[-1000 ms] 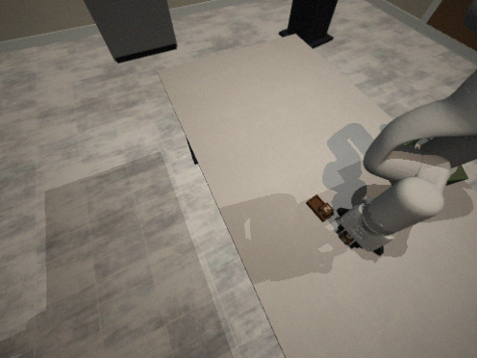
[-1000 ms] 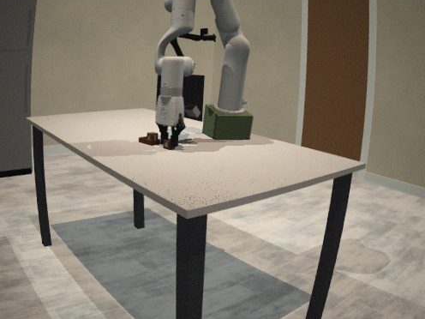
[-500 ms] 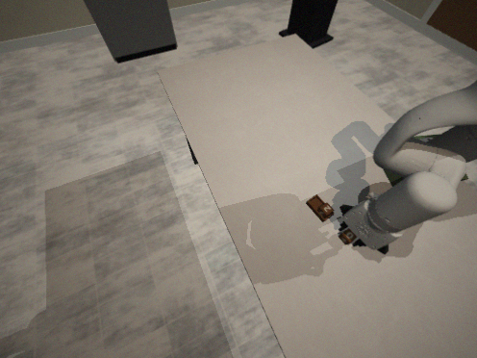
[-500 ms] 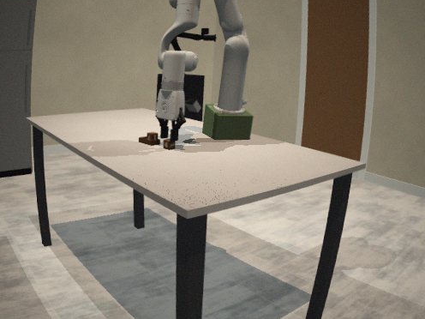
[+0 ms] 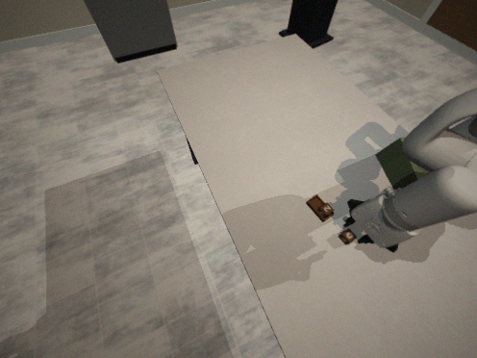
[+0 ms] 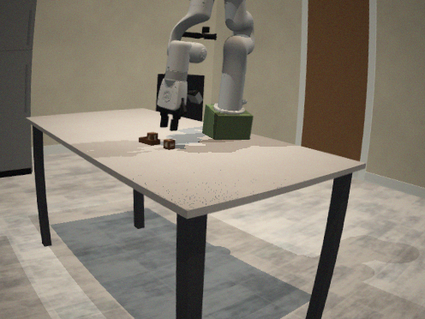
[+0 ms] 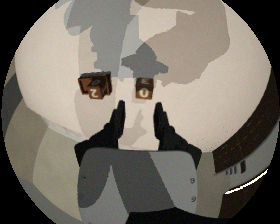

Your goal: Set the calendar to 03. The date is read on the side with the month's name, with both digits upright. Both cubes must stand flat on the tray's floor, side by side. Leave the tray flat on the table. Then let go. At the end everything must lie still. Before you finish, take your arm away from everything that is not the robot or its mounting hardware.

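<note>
The small brown tray [image 5: 313, 203] [image 6: 145, 141] [image 7: 85, 84] lies on the table. One brown cube [image 5: 327, 210] [image 6: 152, 135] [image 7: 96, 91] sits at one end of it; a light 2 shows on a face in the wrist view. The other cube [image 5: 347, 236] [image 6: 169, 144] [image 7: 144, 91] stands on the table beside the tray, apart from it. A light 0 shows on its top face in the wrist view; the digit on its shaded side is too dim to read. My gripper [image 5: 357, 230] [image 6: 169, 128] [image 7: 139, 108] is open and empty, above the table near the loose cube. The month's name cannot be read.
The green block [image 5: 397, 164] [image 6: 231, 126] under the arm's base stands on the table [image 5: 269, 119] [image 6: 257, 166], behind the gripper. The table's long edge runs past the tray on the side away from the base. Arm shadows fall around the tray and cubes.
</note>
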Robot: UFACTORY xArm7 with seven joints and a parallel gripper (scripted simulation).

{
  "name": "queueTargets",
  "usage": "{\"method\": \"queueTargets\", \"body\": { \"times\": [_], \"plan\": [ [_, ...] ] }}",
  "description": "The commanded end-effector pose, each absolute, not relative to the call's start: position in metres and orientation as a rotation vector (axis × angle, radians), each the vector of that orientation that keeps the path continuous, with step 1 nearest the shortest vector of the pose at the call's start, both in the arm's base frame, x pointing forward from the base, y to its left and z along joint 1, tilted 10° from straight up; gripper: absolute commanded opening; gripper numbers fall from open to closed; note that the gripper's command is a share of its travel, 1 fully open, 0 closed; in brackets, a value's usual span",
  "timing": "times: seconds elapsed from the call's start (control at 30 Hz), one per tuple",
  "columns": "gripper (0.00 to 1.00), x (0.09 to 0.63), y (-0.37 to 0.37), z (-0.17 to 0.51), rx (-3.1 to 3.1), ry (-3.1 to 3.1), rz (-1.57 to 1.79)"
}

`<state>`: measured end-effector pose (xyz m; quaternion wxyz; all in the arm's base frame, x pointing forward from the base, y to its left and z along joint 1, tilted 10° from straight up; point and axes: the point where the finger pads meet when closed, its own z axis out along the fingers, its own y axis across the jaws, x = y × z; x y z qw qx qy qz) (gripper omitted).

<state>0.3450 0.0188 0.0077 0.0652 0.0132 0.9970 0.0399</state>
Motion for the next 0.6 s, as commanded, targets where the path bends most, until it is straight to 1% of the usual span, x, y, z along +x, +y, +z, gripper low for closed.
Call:
{"method": "queueTargets", "body": {
  "times": [0.0,0.43,0.47,0.57],
  "plan": [
    [0.47,0.343,0.017,0.027,0.024,3.047,0.244],
    [0.47,0.342,0.015,0.042,0.024,3.047,0.244],
    [1.00,0.342,0.015,0.042,0.024,3.047,0.244],
    [1.00,0.342,0.015,0.042,0.024,3.047,0.244]
  ]
}}
